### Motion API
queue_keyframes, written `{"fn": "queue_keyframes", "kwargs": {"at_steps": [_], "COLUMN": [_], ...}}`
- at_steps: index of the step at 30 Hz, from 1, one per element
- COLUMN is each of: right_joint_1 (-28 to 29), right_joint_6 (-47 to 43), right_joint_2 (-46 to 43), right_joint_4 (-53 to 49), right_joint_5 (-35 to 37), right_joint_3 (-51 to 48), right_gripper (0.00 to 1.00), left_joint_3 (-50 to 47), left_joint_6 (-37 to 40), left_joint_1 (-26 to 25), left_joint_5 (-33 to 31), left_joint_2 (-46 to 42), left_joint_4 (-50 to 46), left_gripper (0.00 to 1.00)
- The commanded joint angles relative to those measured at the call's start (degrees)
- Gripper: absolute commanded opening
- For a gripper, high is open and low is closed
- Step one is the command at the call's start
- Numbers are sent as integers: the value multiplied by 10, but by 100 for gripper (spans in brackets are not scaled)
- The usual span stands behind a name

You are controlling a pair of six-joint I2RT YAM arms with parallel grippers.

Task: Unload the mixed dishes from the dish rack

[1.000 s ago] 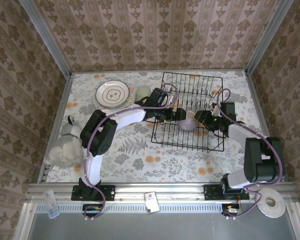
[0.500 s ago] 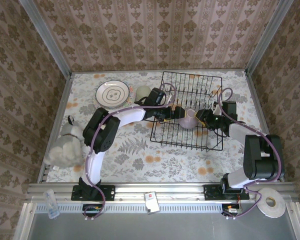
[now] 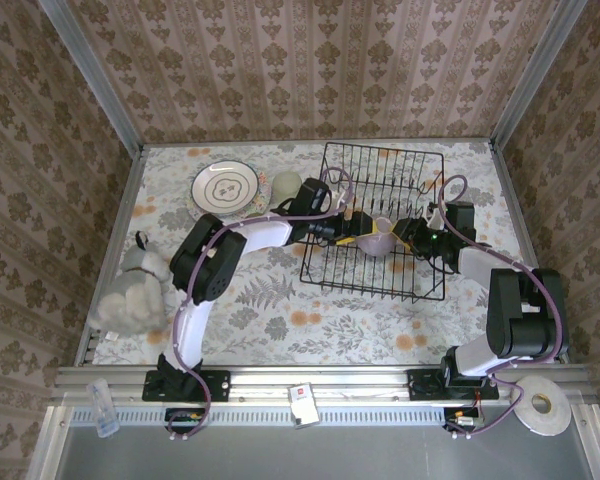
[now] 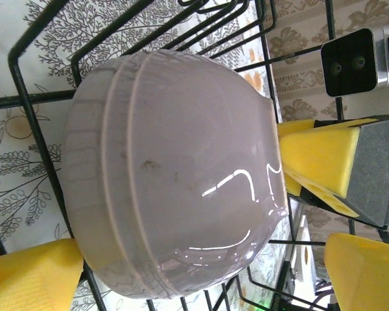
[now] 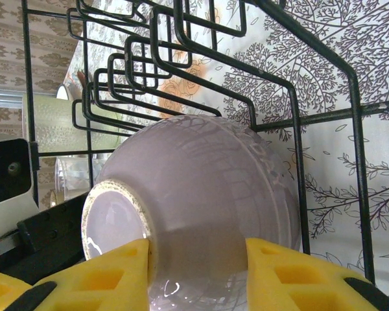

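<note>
Two tools are set at one lavender bowl (image 3: 380, 243), which is lodged among the tines of the one black rack (image 3: 400, 180) on the worktop (image 3: 280, 310). The left tool (image 3: 355, 230) is held wide. Its two yellow fingers (image 4: 32, 275) are spread to either side of the bowl, whose ribbed outer wall is seen between them. Whether either finger touches the bowl cannot be told.

The right tool (image 3: 405, 238) is set at the opposite side, facing the left one across the bowl. It is narrowed, and its two fingers (image 5: 110, 275) are placed close against the bowl's outside, one by the foot ring and one by the belly. The foot ring is turned toward this tool. Whether the bowl is truly pinched cannot be told. From the left wrist, one finger of the right tool is seen against the bowl's far edge.

Two dishes are stood on the worktop behind the left tool, past its wrist. One is a white plate (image 3: 225, 187) with a ringed face, and the other is a pale dish (image 3: 285, 184) just beside it, on the side nearer the tool. One plush toy (image 3: 130, 295) is laid well behind the same tool. One tape roll (image 3: 542, 403) is placed off the worktop, well behind the right tool.
</note>
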Motion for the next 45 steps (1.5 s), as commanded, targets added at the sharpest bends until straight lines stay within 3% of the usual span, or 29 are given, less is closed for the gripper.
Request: {"fn": "queue_keyframes", "kwargs": {"at_steps": [1,8,14,24,39,42,45], "right_joint_1": [2,1,1,1,1,1,1], "right_joint_6": [1,4,9,2,-4,-6,-9], "right_joint_2": [40,41,37,6,-5,-10,-18], "right_joint_4": [-90,-86,-84,-116,-133,-141,-149], "right_joint_5": [52,49,41,47,48,48,50], "right_joint_3": [-37,-37,-36,-17,-7,0,6], "right_gripper": [31,30,29,30,31,31,31], "left_joint_3": [-17,-63,-87,-69,-39,-38,-38], "left_joint_6": [-43,-134,-181,-192,-231,-244,-241], "left_joint_1": [-3,-5,-8,-23,-37,-35,-35], "left_joint_5": [31,43,43,41,26,26,23], "left_joint_2": [10,6,4,31,91,98,95], "left_joint_4": [73,224,312,326,400,420,421], "left_gripper": [94,85,69,41,14,1,0]}}
